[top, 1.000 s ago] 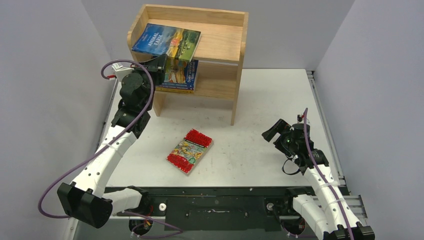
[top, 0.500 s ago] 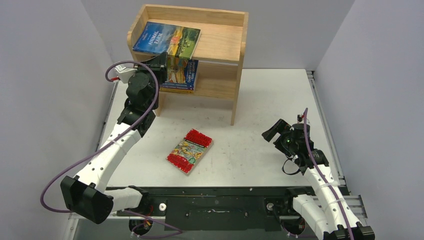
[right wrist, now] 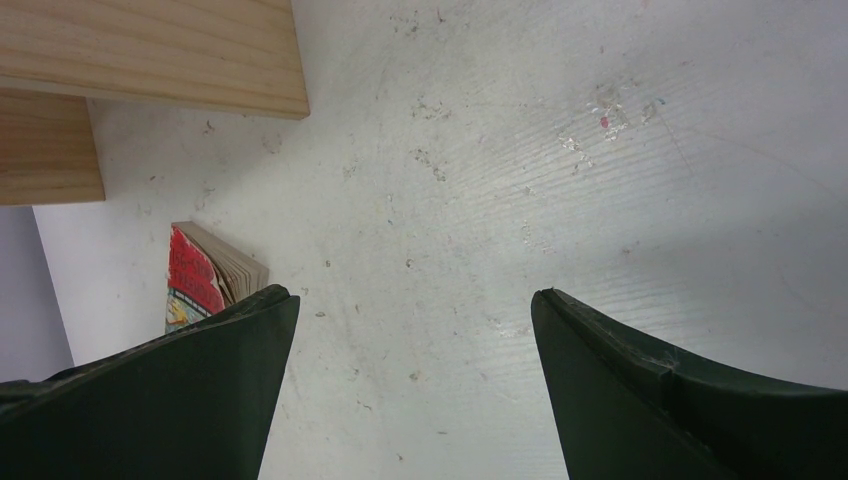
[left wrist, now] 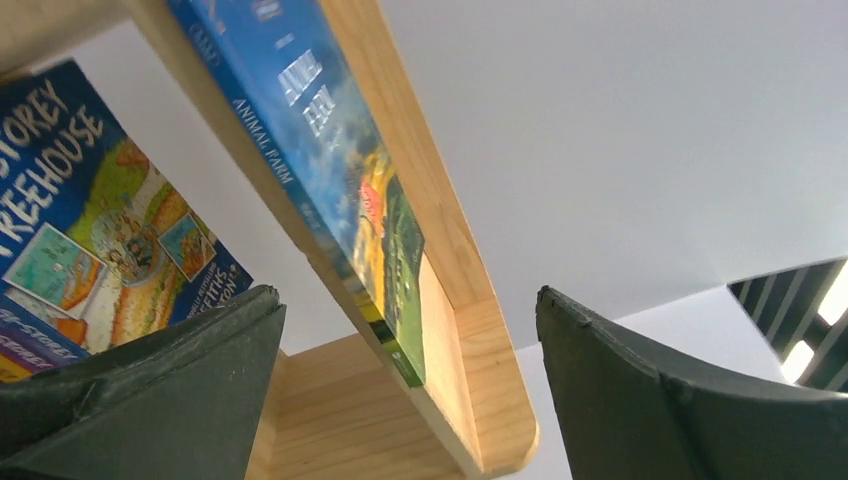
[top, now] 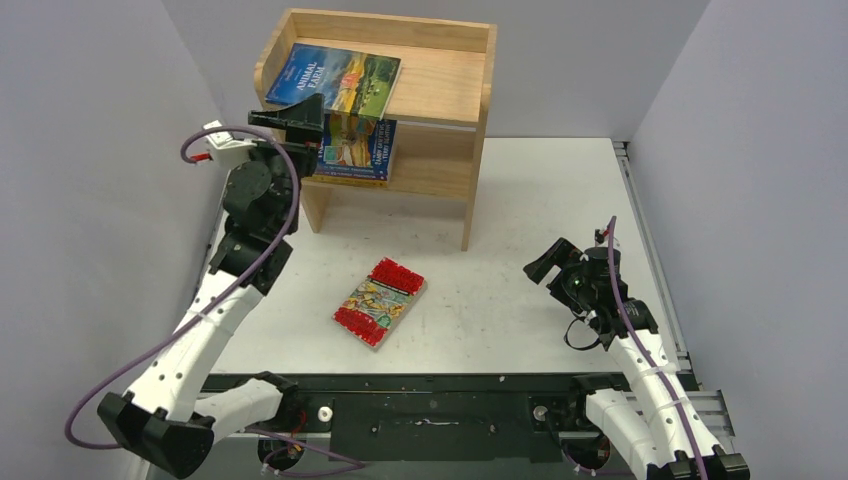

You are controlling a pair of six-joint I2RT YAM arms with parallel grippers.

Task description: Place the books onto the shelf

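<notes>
L gripper [top: 305, 128] is now found opened wide & empty by the light wooden shelf [top: 450, 90], blue-green "Animal Farm" paperback [top: 335, 78] left released on its top, so red-bordered paperback [top: 380, 302] on white table [top: 520, 200] is judged next; R gripper [top: 545, 265] open, empty.

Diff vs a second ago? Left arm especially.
Left jaws, shut at the front edge of Animal Farm, have opened and backed off leftward; the book lies free on top of the shelf. Unchanged: right jaws open over the table, red-bordered book on it, books on the inner shelf.
</notes>
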